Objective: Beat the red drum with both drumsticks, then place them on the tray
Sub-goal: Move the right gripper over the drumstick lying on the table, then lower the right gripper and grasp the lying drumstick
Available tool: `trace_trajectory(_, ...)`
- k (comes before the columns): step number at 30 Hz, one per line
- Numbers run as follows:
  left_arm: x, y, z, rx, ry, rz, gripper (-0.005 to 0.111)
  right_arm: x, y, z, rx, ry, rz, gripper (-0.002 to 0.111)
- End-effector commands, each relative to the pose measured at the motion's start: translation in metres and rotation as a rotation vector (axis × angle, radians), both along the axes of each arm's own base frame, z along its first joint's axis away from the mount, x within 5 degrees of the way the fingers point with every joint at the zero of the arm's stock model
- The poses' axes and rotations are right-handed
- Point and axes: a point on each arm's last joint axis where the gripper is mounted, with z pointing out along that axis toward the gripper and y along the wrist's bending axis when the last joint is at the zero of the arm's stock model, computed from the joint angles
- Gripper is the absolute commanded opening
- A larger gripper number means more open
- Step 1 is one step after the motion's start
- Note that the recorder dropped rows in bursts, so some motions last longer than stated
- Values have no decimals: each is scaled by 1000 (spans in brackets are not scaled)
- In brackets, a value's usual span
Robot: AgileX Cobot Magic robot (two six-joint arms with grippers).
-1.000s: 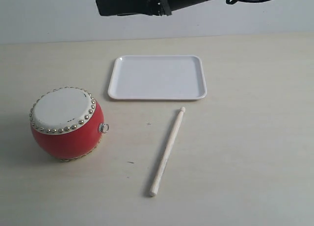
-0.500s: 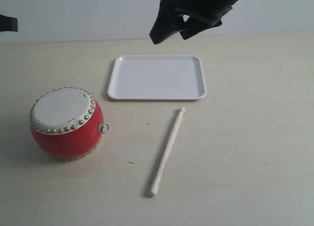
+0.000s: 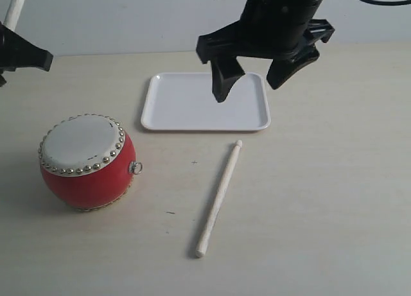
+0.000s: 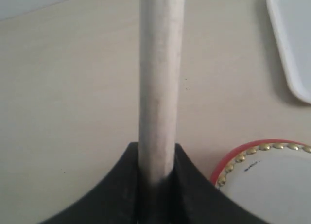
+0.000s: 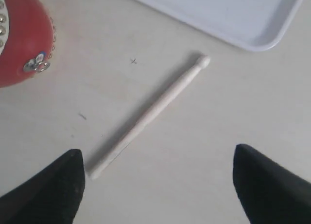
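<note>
The red drum (image 3: 87,161) with its cream skin stands at the table's left; its studded rim (image 4: 262,148) also shows in the left wrist view. My left gripper (image 3: 19,55) hangs above and behind it at the far left edge, shut on one drumstick (image 4: 159,83) that points upward (image 3: 15,7). The second drumstick (image 3: 219,196) lies on the table in front of the white tray (image 3: 205,124). My right gripper (image 3: 253,84) hovers open above the tray's front half, high over that stick (image 5: 155,107), nothing between its fingers.
The pale table runs to a light wall at the back. The tray's rim (image 5: 252,44) and the drum's side ring (image 5: 36,66) show in the right wrist view. Small dark marks dot the table between drum and stick.
The right arm has swung down and forward from the top of the view to above the tray, jaws spread. The left gripper with its stick has come into view at the far left.
</note>
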Motion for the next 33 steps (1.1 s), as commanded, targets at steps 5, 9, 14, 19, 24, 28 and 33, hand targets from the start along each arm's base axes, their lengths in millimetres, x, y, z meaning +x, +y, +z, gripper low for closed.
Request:
trace_trajectory(5,-6,-13,-3,-109,87,-64,0,-45,48,2,-12,31,-102,78)
trace_trajectory(9,-11,-16,-5,-100,115,-144,0,-61,61,-3,-58,2,-238,75)
trace_trajectory(14,-15,-14,2,-107,92,-147,0,-69,55,-38,-155,68,-408,61)
trace_trajectory(19,-19,-12,8,-114,71,-149,0,-64,50,-72,-195,33,-438,61)
trace_trajectory(24,-19,-12,9,-116,66,-150,0,-55,68,-103,-99,67,-578,61)
trace_trajectory(28,-19,-12,8,-116,66,-150,0,-56,77,-142,-150,179,-617,60)
trace_trajectory(33,-19,-12,8,-118,61,-152,0,-54,77,-160,-204,174,-615,60)
